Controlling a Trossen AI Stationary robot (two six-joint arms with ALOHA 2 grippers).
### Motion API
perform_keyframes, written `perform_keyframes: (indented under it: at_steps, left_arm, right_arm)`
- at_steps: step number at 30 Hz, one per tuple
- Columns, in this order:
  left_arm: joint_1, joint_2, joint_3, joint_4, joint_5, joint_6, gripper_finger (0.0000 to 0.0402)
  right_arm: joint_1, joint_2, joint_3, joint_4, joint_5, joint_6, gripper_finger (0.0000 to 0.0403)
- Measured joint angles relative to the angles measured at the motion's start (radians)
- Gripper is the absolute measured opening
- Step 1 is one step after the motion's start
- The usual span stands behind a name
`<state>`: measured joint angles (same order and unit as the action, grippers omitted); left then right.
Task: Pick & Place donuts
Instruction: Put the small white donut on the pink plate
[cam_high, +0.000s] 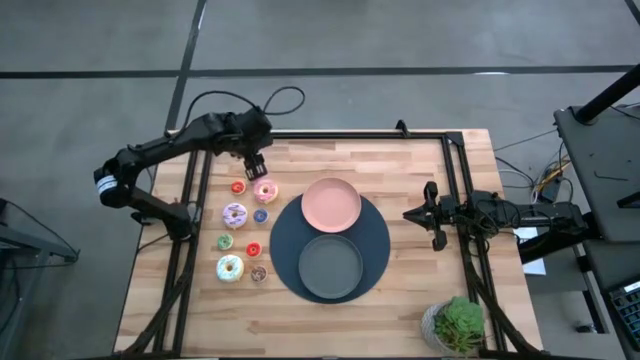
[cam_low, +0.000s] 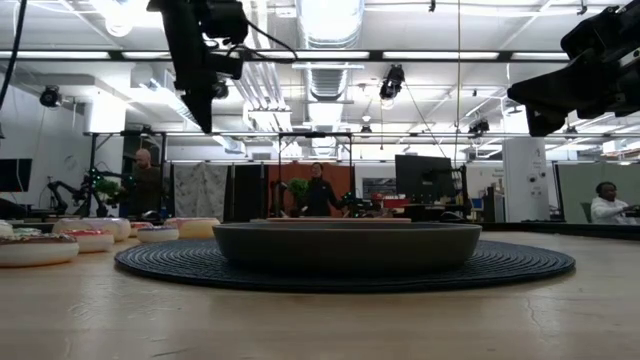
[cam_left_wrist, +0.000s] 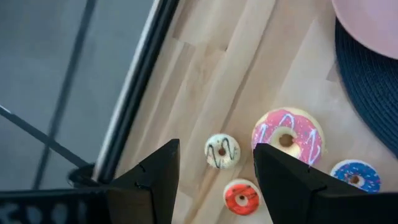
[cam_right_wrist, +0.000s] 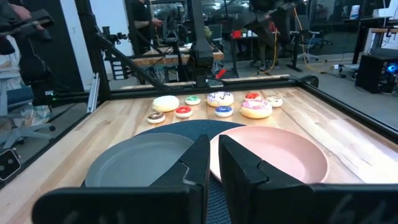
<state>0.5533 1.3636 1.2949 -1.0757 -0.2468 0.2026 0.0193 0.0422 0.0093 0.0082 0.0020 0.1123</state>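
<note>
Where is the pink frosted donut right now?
In the high view the pink donut lies on the table's left side, just left of the pink plate, with the open left gripper above it.

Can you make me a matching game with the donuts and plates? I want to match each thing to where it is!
Things:
1. pink donut
2. pink plate
3. grey plate
4. left gripper

Places:
A. on the dark round mat, nearer the plant
B. hanging open above the donuts
C. on the bare wood, beside a tiny red donut
D. on the mat's edge, farther from the plant

Pairs: 1-C, 2-D, 3-A, 4-B
</note>
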Motion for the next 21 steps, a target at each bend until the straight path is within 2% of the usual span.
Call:
perform_keyframes:
  at_steps: [17,21]
  left_arm:
    - [0.106,0.000,-0.009,-0.033,0.147,-0.138,0.0178]
    - [0.117,0.000,-0.012,-0.032,0.171,-0.176,0.0200]
  right_arm:
    - [0.000,0.000,0.000,0.000,0.000,0.000,0.0029]
    - [0.000,0.000,0.000,0.000,0.000,0.000,0.0029]
